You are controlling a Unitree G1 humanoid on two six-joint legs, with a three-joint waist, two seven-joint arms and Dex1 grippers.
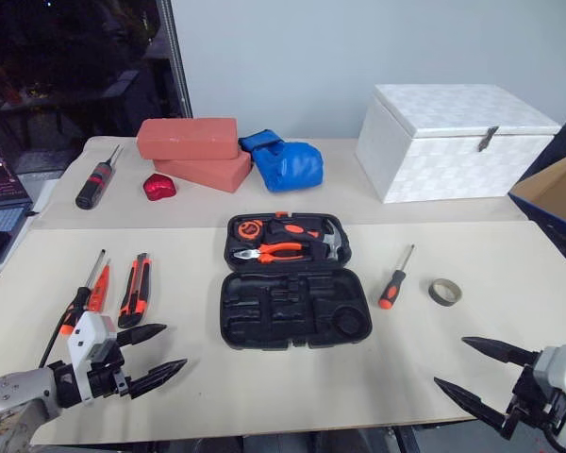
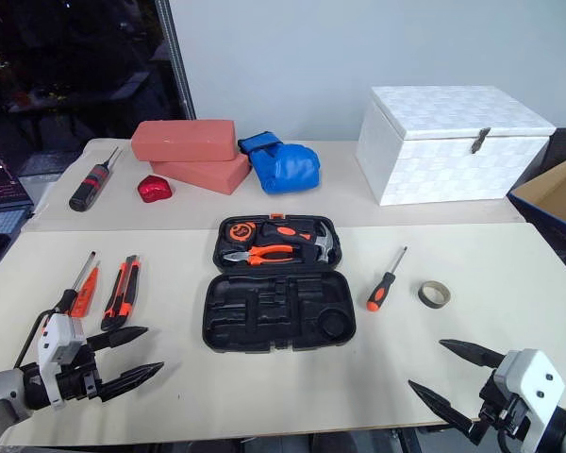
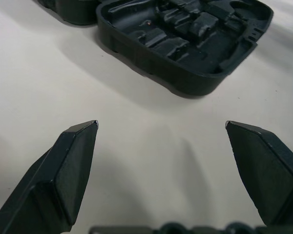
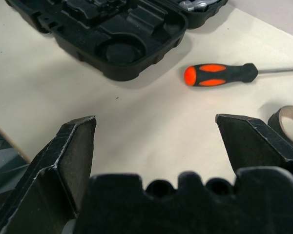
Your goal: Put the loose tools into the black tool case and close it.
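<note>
Lying open at the middle of the beige table [image 1: 264, 396], the black tool case [image 1: 292, 311] shows in the left eye view with its far half holding pliers, a hammer and other orange-and-black tools, and its near half showing bare moulded slots. To the case's left lie one slim screwdriver and a small red tool and, just beside them, the orange-and-black utility knife [image 1: 136, 291]. To the case's right lies another screwdriver [image 1: 394, 279], and further right the small tape roll [image 1: 444, 292]. At the table's far side sit a black-and-red screwdriver [image 1: 96, 181], a red shiny object [image 1: 158, 186], two stacked red blocks [image 1: 193, 151], a blue bundle [image 1: 285, 162] and a white box [image 1: 457, 140]. The left gripper [image 1: 160, 350] hovers near the front edge, fingers spread and holding nothing, close to the knife's near end. The right gripper [image 1: 464, 362] hovers at the front right, also spread wide and empty.

The right eye view gives the same layout.

The left wrist view has that gripper's two black fingers [image 3: 68, 165] well apart above bare table, pointing toward the case's empty half [image 3: 185, 44].

The right wrist view has its fingers [image 4: 71, 151] likewise parted over the table, with the orange-and-black screwdriver [image 4: 219, 74] ahead, the tape roll [image 4: 289, 123] just beside one finger, and the case's round recess [image 4: 119, 51] beyond.
</note>
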